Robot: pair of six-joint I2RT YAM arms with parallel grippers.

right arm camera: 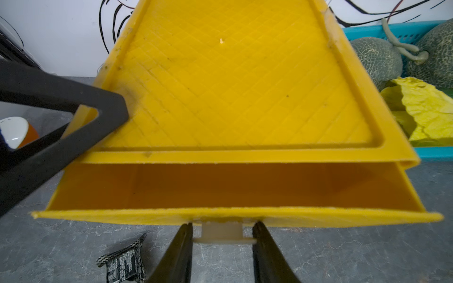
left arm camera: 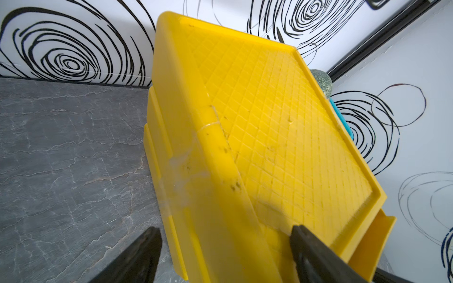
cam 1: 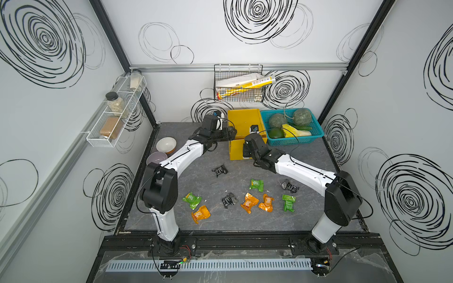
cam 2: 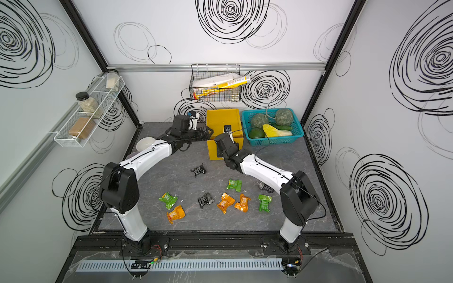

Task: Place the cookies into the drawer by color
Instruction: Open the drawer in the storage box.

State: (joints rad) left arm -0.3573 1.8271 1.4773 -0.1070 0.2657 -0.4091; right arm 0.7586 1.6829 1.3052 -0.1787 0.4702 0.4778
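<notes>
The drawer (cam 1: 241,117), a bright-yellow cabinet with a cross-hatched top, stands at the back of the counter (cam 1: 306,147). Its top drawer (right arm camera: 220,186) sits partway out of the cabinet's front. It looks empty, with plain yellow walls and no packet as far as the right wrist view reaches. The white tab handle (right arm camera: 221,232) on the drawer's front is pinched between the fingers of the right gripper (right arm camera: 222,226). The left gripper (left arm camera: 224,227) has its fingers spread wide astride the cabinet's front left top corner. One finger (right arm camera: 49,85) lies on the top; I cannot tell whether the other touches the side wall. It reads as a brace against the pull.

So the step in hand is opening, not yet sorting. All nine cookies (cam 1: 249,203) lie loose on the counter in front of the cabinet, the three colours mixed, with one black packet (cam 1: 220,169) nearest it. They are crinkly foil with white labels, lying flat.

The next move, I judge, calls for enough opening to drop a packet in. The handle would then be released and one colour fetched, pinched by a raised crimped edge.

A teal basket (cam 1: 316,133) of vegetables stands just beside the cabinet, on its right.
</notes>
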